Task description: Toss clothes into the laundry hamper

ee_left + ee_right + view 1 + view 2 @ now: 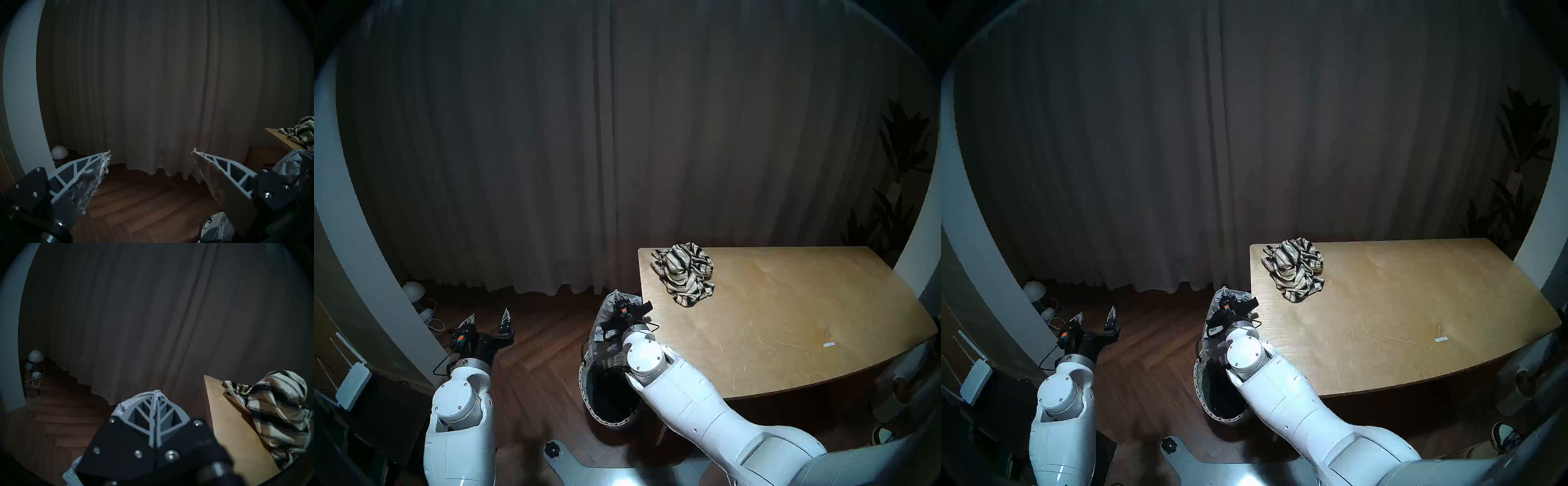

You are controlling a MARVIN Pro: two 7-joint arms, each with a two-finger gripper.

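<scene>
The light grey knit garment (601, 314) hangs from my right gripper (619, 300) above the far rim of the woven hamper (585, 385), which stands on the floor by the table's left end. In the right wrist view the right gripper (155, 395) is shut with grey knit (121, 408) pinched at its tips. The cream garment with dark stripes (683, 275) lies bunched on the table's far left corner. My left gripper (488, 319) is open and empty over the floor, left of the hamper. The hamper's inside is dark, and the black garment cannot be made out.
The wooden table (789, 322) fills the right side, with a small white paper card (828, 344) near its front right. Dark curtains hang behind. A white lamp and cables (414, 292) lie on the floor at the left. A white wall edge stands close to my left arm.
</scene>
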